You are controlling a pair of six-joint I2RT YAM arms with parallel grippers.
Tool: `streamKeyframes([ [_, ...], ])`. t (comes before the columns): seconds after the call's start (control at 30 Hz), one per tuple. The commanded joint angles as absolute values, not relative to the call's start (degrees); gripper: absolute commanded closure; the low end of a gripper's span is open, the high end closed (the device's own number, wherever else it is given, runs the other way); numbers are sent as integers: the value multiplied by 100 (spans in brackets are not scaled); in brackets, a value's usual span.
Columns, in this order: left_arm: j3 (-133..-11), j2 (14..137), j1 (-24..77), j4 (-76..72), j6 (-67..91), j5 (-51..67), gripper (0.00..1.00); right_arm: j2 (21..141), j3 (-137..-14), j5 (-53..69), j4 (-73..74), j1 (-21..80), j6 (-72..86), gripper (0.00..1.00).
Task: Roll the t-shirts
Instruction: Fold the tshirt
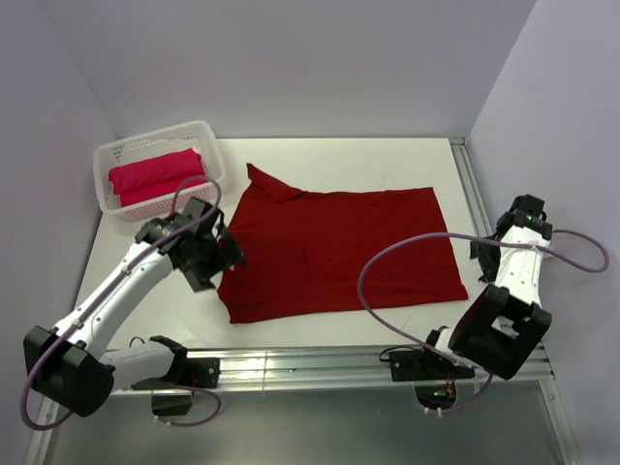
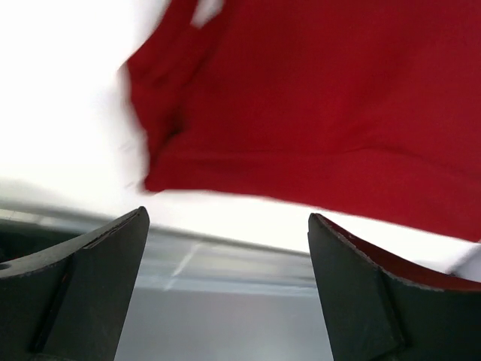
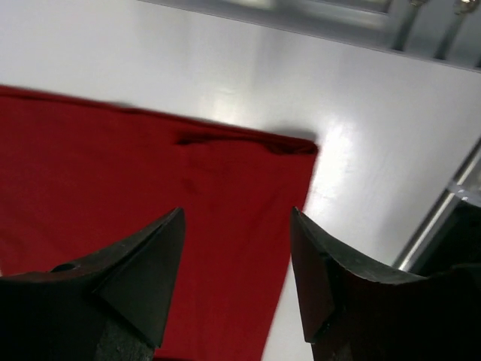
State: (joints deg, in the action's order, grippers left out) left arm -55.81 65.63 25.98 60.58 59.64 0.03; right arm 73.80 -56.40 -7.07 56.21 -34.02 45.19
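A dark crimson t-shirt [image 1: 339, 247] lies spread flat on the white table, one sleeve folded up at its far left corner. A brighter pinkish-red t-shirt [image 1: 155, 174] sits rolled up inside the white basket [image 1: 155, 136]. My left gripper [image 1: 228, 257] hovers at the crimson shirt's left edge. In the left wrist view its jaws [image 2: 229, 222] stand wide apart with nothing between them, the shirt [image 2: 338, 105] just beyond. My right gripper [image 1: 481, 254] is at the shirt's right edge, open and empty [image 3: 237, 218] above the hem corner [image 3: 113, 173].
The basket stands at the table's far left corner. An aluminium rail [image 1: 320, 363] runs along the near edge and another [image 1: 470, 184] along the right side. Purple cables [image 1: 387, 257] loop from both arms, one over the shirt's right part. Walls close in on three sides.
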Motion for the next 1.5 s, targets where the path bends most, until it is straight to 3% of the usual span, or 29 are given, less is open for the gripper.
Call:
streamKeyframes([
  [0.0, -6739, 6942, 2619, 6232, 5723, -456, 8, 7093, -6221, -274, 5828, -3367, 4684, 36],
  [0.33, -9498, 9480, 2092, 5126, 5116, -237, 9, 8041, -7513, 386, 5046, -2304, 5598, 40],
  [0.93, -12373, 13050, 1731, 4157, 4526, -281, 20, 11942, -10897, 571, 4702, -1723, 5871, 46],
  [1.47, -12182, 13561, 1600, 3402, 4535, -123, 21, 13315, -11682, 721, 4527, -1661, 6161, 50],
])
